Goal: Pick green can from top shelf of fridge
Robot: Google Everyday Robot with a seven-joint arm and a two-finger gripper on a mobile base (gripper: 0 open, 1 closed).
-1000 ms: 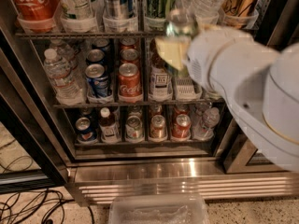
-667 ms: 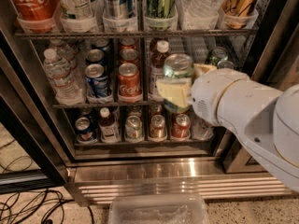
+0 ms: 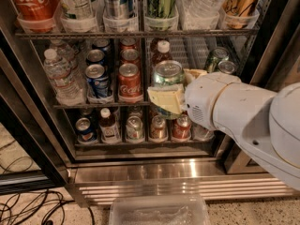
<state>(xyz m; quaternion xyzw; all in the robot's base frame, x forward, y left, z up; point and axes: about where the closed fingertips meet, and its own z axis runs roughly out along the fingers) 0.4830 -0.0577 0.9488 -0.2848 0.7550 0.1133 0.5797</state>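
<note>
The tool (image 3: 178, 87) on the white arm (image 3: 243, 111) clasps the green can (image 3: 167, 74) upright before the middle rack (image 3: 101, 105) of the fridge (image 3: 140, 171), below the top shelf (image 3: 89, 33).

1. The gripper (image 3: 177, 86), out in front of the middle rack and right of centre, shows me pale yellow matt pads clamped on the green can (image 3: 167, 75) — thin glossy metal with a dull silver lid.
2. The arm (image 3: 243, 114) behind it wears a white plastic shell, smooth, matt and faintly speckled.
3. The top shelf (image 3: 93, 33) is dark metal wire; the cups (image 3: 161, 22) along its front are clear, shiny plastic.
4. The fridge (image 3: 187, 172) has a base of ribbed stainless steel, brushed and reflective.
5. Near me, a bin (image 3: 159, 210) of cloudy clear plastic sits on a speckled floor (image 3: 248, 212) — hard-looking, with a slight sheen.
</note>
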